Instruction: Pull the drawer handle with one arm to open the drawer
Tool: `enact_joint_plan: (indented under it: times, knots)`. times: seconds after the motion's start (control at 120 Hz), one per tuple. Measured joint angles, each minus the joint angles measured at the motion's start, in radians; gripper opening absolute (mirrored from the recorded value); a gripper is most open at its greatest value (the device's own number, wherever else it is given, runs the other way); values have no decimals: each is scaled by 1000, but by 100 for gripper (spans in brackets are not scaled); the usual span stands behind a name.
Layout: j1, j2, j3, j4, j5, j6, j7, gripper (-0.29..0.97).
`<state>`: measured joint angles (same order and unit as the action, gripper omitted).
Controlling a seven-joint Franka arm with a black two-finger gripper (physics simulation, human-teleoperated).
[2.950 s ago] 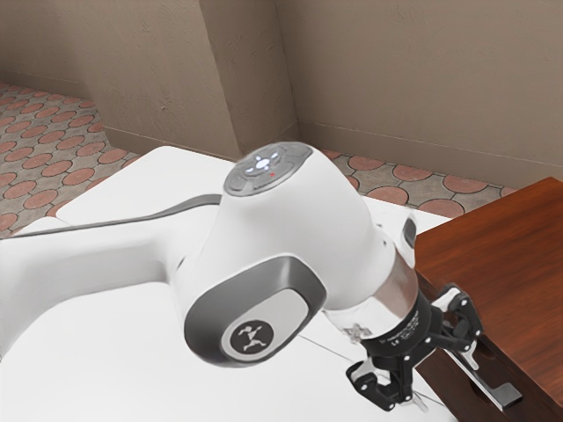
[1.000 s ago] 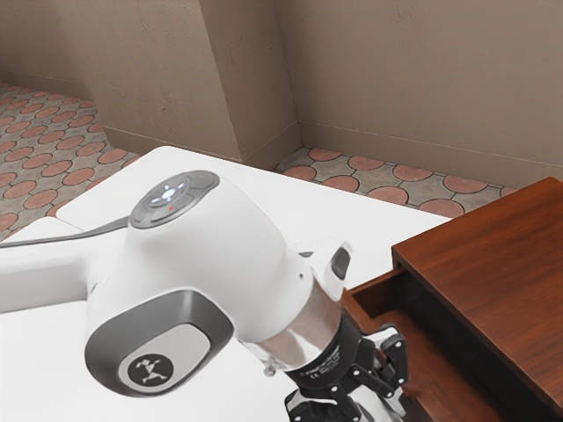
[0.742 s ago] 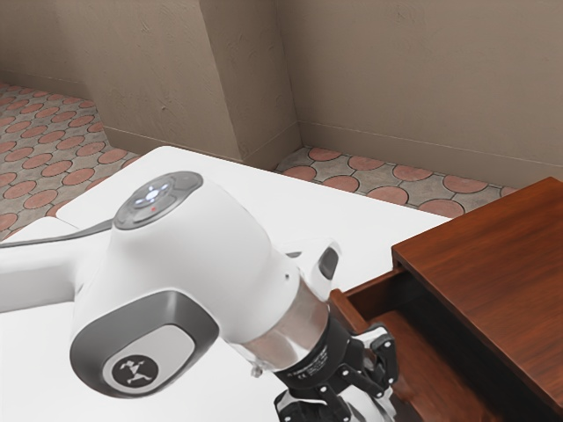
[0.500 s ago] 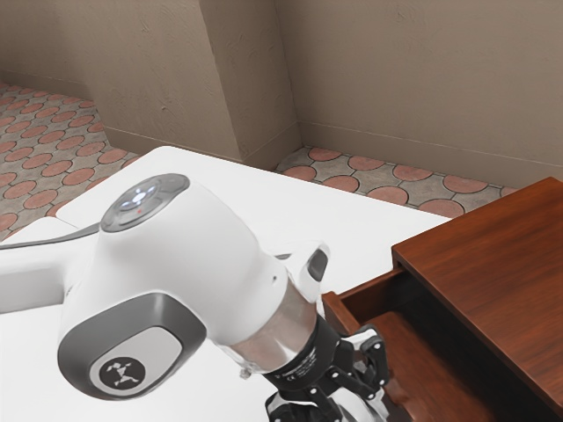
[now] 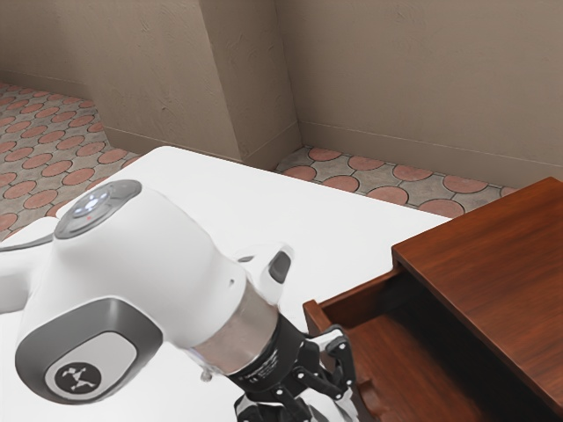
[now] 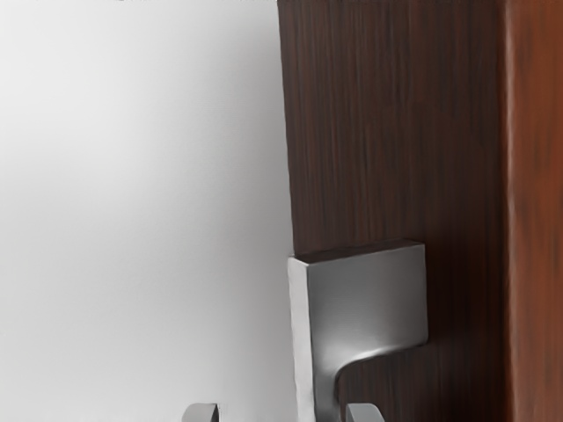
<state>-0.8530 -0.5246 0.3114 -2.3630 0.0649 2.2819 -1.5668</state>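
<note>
A dark wooden cabinet [image 5: 493,255] stands on the white table [image 5: 264,198] at the exterior view's right. Its drawer [image 5: 352,303] is pulled well out toward the exterior view's left, and the inside looks bare. My gripper [image 5: 343,396] is low at the drawer's front, under the white arm [image 5: 149,290]. In the wrist view the drawer front [image 6: 396,132] carries a grey metal handle [image 6: 352,308]. Two fingertips [image 6: 201,411] stand on either side of the handle's bar, with a gap on one side, so my gripper [image 6: 281,413] is open around the handle.
The cabinet's top overhangs the back of the drawer. Bare white tabletop stretches away from the drawer front toward the exterior view's left. Beige walls and a tiled floor [image 5: 387,180] lie beyond the table's far edge.
My arm has drawn back toward the exterior view's left, and the drawer has slid farther out of the cabinet with it. Three seconds ago the drawer was nearly closed.
</note>
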Motion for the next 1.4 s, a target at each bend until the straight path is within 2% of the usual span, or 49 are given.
enact_joint_plan:
  times: [0.7, 1.133, 1.325, 1.35, 1.4]
  knots:
    - [13, -85, 6, -66, 38, -3, -9, 11]
    - [9, -109, 6, -43, 107, 0, -10, 13]
    - [19, -110, 6, 69, 148, -75, -10, 14]
    - [31, -91, 6, 130, 148, -108, -10, 16]
    - [89, 0, 4, 364, 123, -230, -10, 27]
